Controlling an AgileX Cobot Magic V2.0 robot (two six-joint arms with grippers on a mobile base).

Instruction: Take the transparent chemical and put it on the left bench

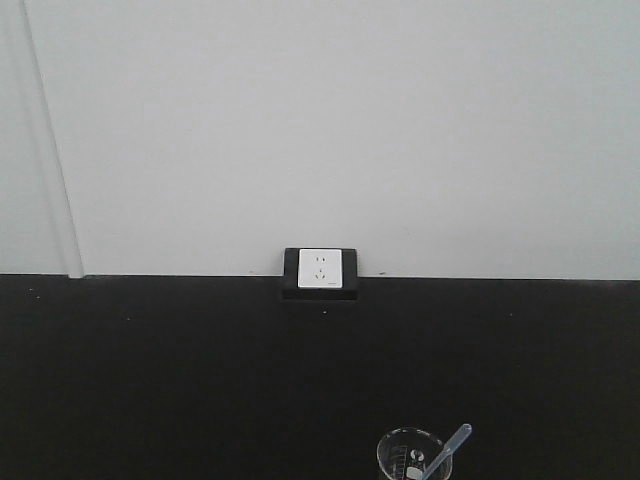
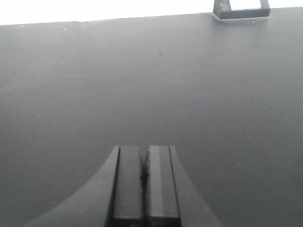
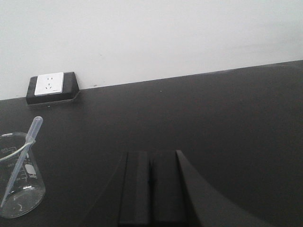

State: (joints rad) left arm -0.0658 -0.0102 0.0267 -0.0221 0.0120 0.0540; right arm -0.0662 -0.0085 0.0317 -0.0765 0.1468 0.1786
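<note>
Pipette (image 1: pixel 447 452), clear bluish, leans bulb-up inside a glass beaker (image 3: pixel 28 189) at the frame's lower right, on the black countertop (image 1: pixel 200 380) well in front of the wall socket (image 1: pixel 320 270); left gripper (image 2: pixel 145 182) and right gripper (image 3: pixel 150 189) both closed, empty.

Black countertop (image 1: pixel 150 380): socket box (image 1: pixel 320 273) against wall; glass beaker (image 1: pixel 400 455) standing well apart.

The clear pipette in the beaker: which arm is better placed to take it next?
Right, probably. The right wrist view shows the pipette leaning in the beaker, near the shut right gripper; the left gripper sees only countertop and the socket.
</note>
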